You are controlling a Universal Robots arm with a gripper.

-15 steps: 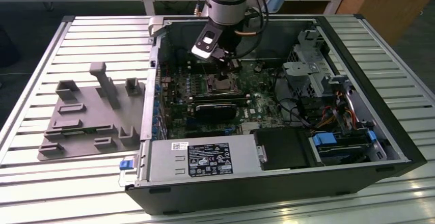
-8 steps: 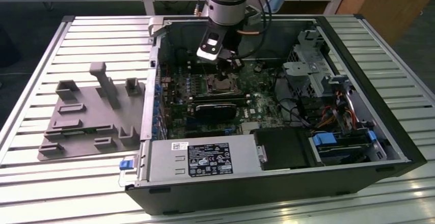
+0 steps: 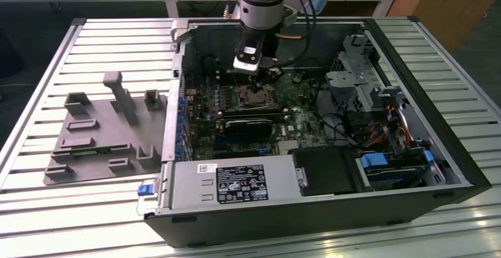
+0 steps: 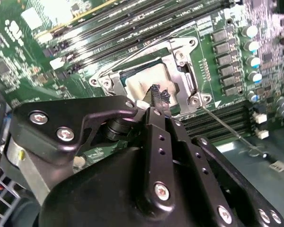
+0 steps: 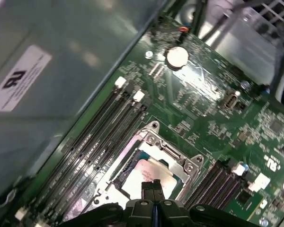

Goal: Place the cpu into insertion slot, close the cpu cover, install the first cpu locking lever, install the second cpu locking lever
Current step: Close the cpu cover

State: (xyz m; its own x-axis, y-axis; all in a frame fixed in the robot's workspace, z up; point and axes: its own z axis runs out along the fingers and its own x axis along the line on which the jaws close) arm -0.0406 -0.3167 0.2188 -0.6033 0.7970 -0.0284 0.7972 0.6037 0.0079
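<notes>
The main risk is force through the fingertips. If the cpu (image 4: 142,80) is not seated square in the insertion slot (image 3: 254,98), downward pressure could skew it or bend contacts beneath. The thin locking lever (image 4: 227,127) juts out loose from the socket corner and could snag on a sideways move.

The arm drops almost vertically into the far middle of the open computer case (image 3: 407,82), wrist pointing straight down at the motherboard (image 3: 297,117). The gripper (image 4: 158,94) has its 2 fingers pinched together with nothing visible between them. Its tip is on or just above the chip's pale top. The cpu cover (image 4: 184,71) appears to lie flat, framing the chip.
</notes>
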